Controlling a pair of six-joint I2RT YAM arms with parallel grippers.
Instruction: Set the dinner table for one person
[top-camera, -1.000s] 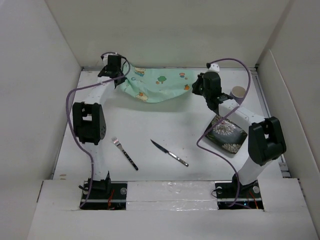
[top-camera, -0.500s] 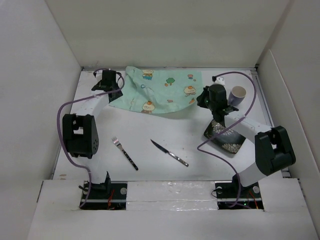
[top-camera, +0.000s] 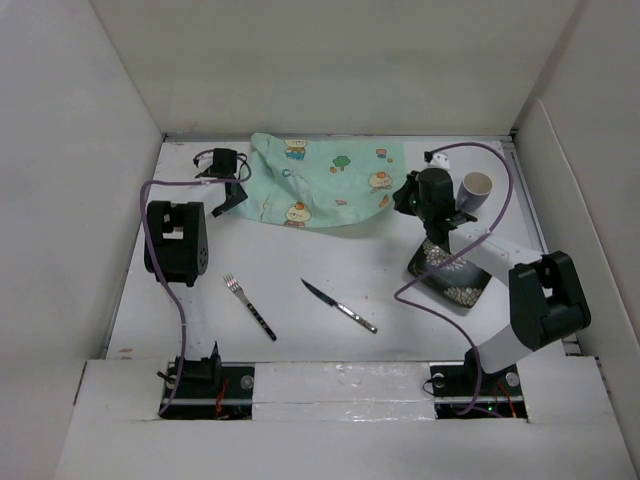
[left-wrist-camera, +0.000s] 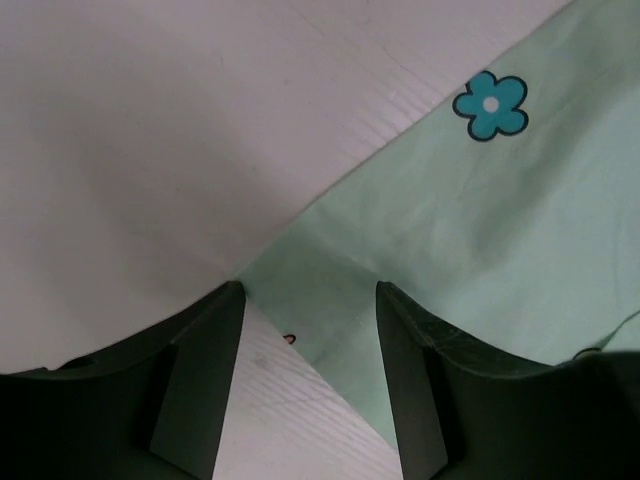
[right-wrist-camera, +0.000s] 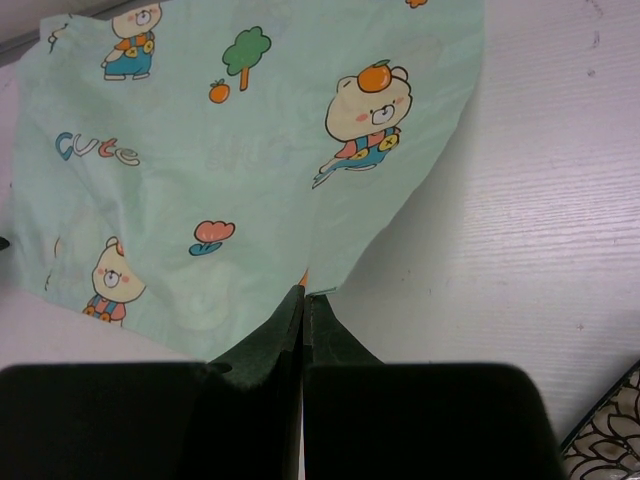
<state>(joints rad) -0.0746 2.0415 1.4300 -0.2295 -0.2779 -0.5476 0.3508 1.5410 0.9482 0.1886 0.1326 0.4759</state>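
The mint-green cartoon-printed placemat (top-camera: 325, 185) lies spread at the back of the white dinner table (top-camera: 330, 260). My right gripper (top-camera: 402, 203) is shut on its near right corner. In the right wrist view the jaws (right-wrist-camera: 303, 296) meet on the cloth's edge (right-wrist-camera: 250, 170). My left gripper (top-camera: 233, 197) stands open just off the cloth's left corner. In the left wrist view that corner (left-wrist-camera: 430, 200) lies on the table between the spread fingers (left-wrist-camera: 308, 290), held by neither. A fork (top-camera: 250, 307) and a knife (top-camera: 338, 305) lie near the front.
A dark floral square plate (top-camera: 455, 280) lies at the right, partly under my right arm; its rim (right-wrist-camera: 610, 440) shows in the right wrist view. A pale cup (top-camera: 477, 187) stands at the back right. White walls enclose the table on three sides.
The left gripper opened, let go of the placemat's left corner and drew back toward the front. The cloth went from hanging between the grippers to mostly laid down. The right gripper pulled its corner right and nearer.
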